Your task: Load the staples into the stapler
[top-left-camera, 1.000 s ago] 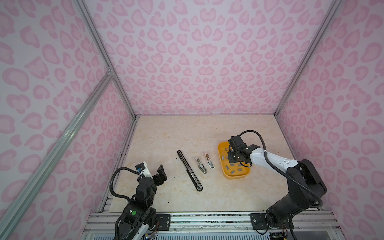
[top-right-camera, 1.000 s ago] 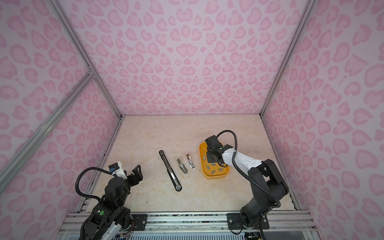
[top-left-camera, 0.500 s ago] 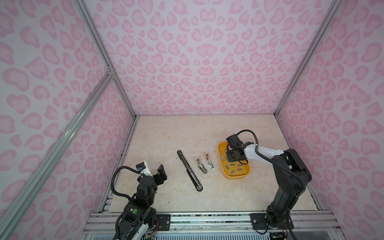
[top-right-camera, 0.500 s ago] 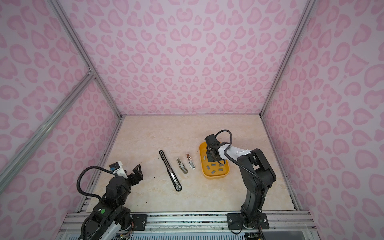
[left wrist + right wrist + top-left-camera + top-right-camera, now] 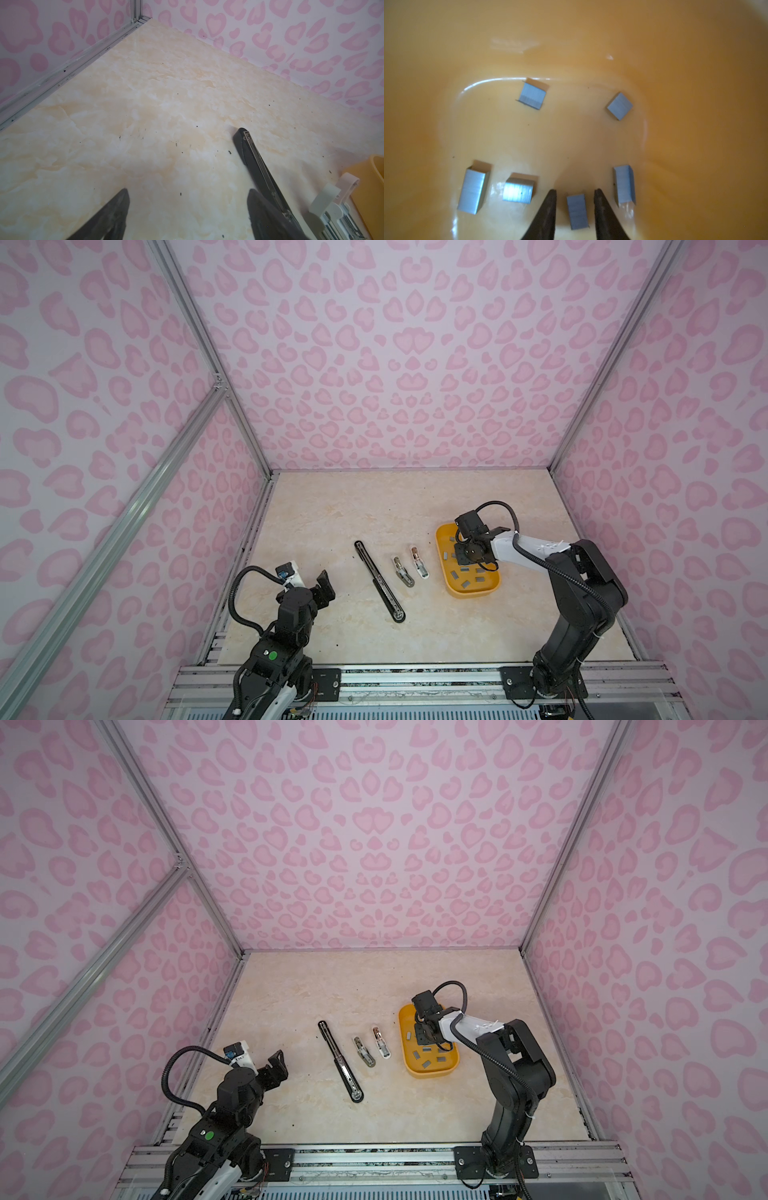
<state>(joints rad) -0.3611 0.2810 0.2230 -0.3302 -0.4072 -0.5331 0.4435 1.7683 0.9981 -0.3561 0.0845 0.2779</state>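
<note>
now right gripper (image 5: 575, 190), ajar, straddles a staple strip (image 5: 578, 212), seemingly untouched; left gripper (image 5: 188, 189) gapes.

The staples (image 5: 532, 95) are short grey metallic strips, scattered flat and apart on the floor of the yellow tray (image 5: 469, 594). Six show in the right wrist view, a few seemingly with their legs turned up. Left of the tray lie a white small stapler (image 5: 419, 562), a grey small stapler (image 5: 403, 572) and a long black stapler (image 5: 379, 581), opened out flat.
</note>
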